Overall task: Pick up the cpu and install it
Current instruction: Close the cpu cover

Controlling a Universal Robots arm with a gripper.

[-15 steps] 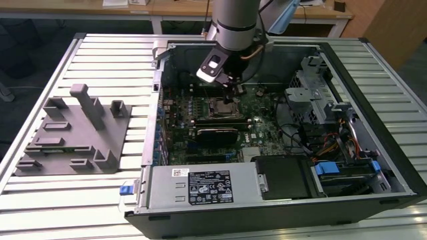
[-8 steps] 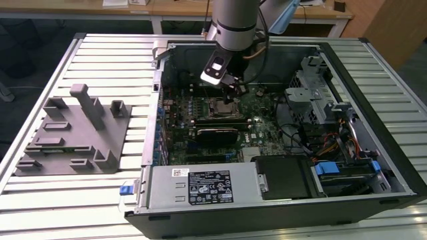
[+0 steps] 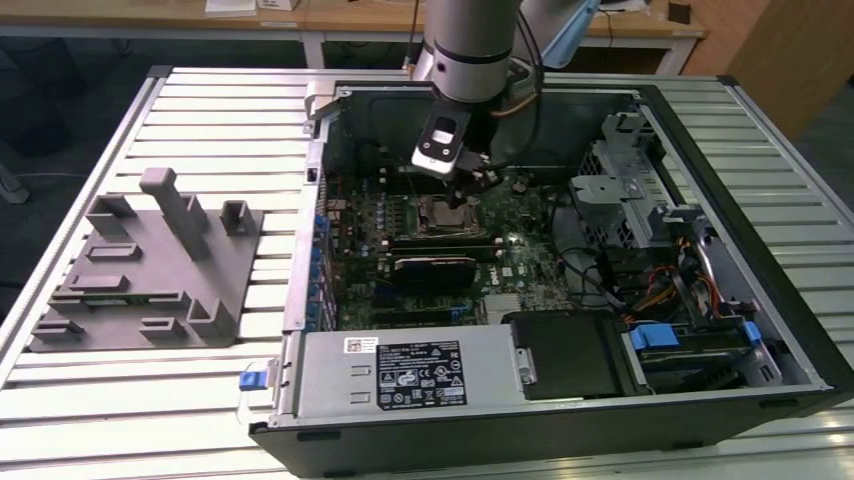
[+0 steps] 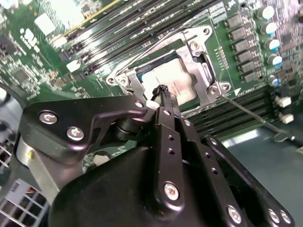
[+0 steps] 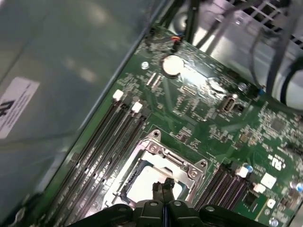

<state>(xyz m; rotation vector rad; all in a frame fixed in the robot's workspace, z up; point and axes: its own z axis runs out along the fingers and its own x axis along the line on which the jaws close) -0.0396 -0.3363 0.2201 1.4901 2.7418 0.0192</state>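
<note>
— seen the cpu [image 4: 176,79]?
— lying flat in the socket frame [image 4: 204,71] on the motherboard [image 5: 213,118], inside the computer case [image 3: 747,180], toward its far side in the exterior view.
— and the gripper [image 4: 163,91]?
— hanging right over the cpu, tips at its pale top in both wrist views; touching or not, cannot tell. clenched tight at the jaws, grasping nothing.
— anything else?
— grey block with posts [image 3: 147,265] on the slatted table [image 3: 200,110], at the exterior view's left, well apart from the case.

Slatted metal table [image 3: 200,110]; wooden desks [image 3: 360,15] behind; dark floor [image 3: 67,100].
</note>
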